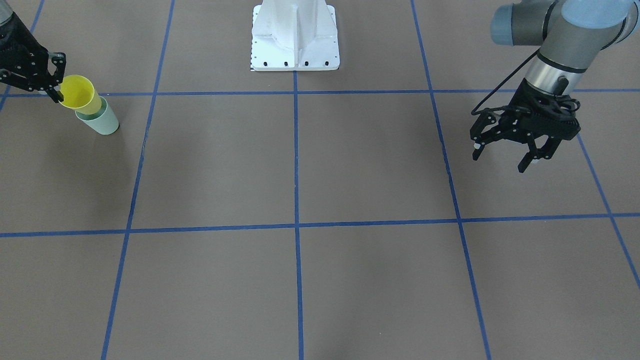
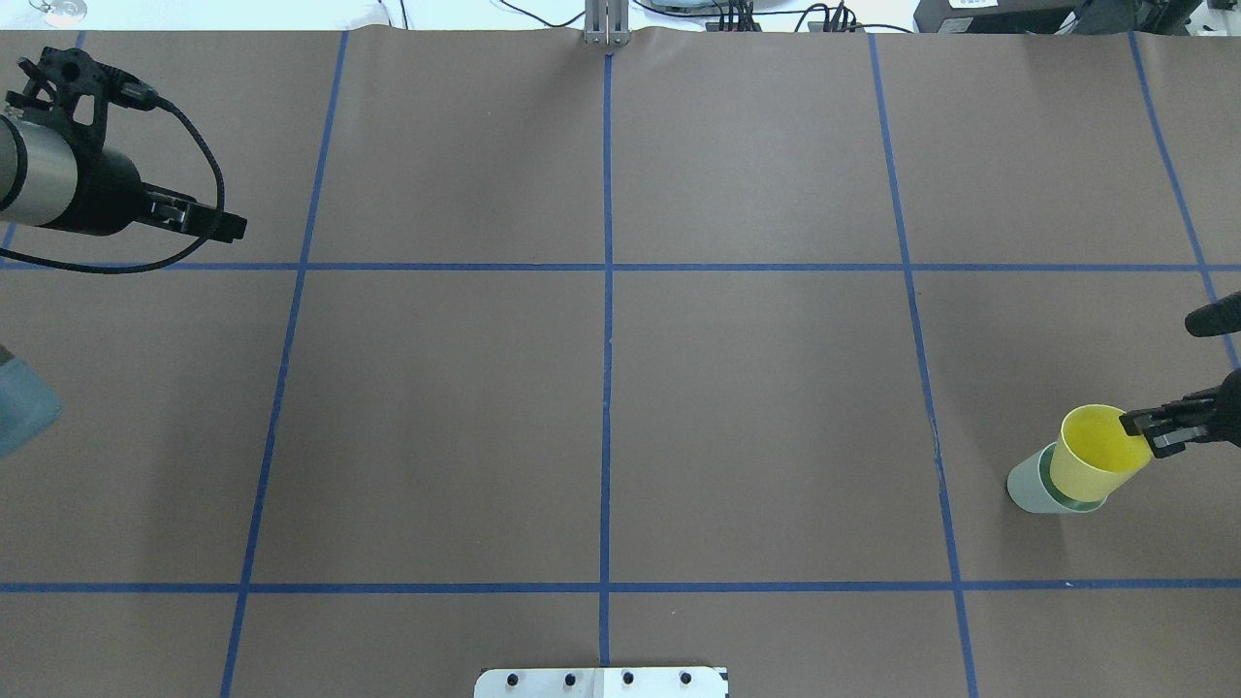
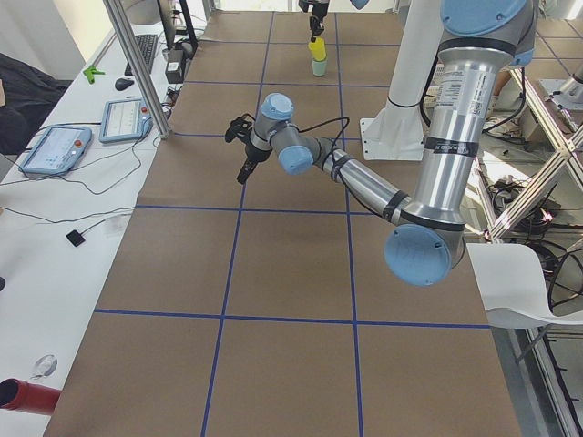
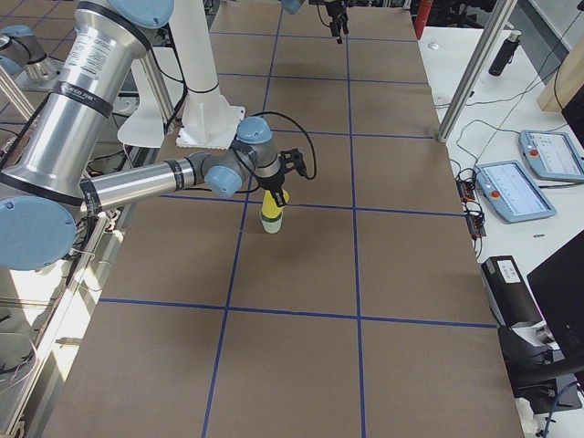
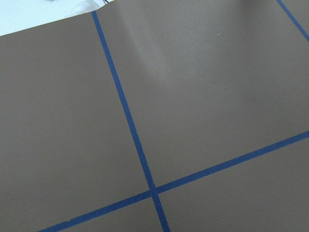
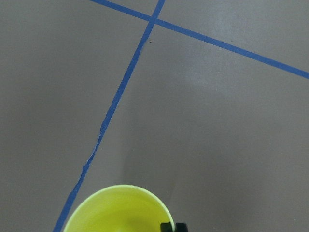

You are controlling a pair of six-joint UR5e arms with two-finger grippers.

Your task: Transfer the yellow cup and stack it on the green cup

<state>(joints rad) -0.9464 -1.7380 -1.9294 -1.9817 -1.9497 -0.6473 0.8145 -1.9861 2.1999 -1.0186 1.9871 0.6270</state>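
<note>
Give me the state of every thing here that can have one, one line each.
yellow cup: mouth up, empty, lower part set inside the green cup, rim pinched by the right tool.
green cup: upright on the table, with the yellow cup in its mouth.
right tool: shut on the yellow cup's rim.
left tool: open, holding nothing, above the table and far from both cups.

Rightward passage meets yellow cup (image 2: pixel 1094 467) nested in green cup (image 2: pixel 1026 486).
</note>
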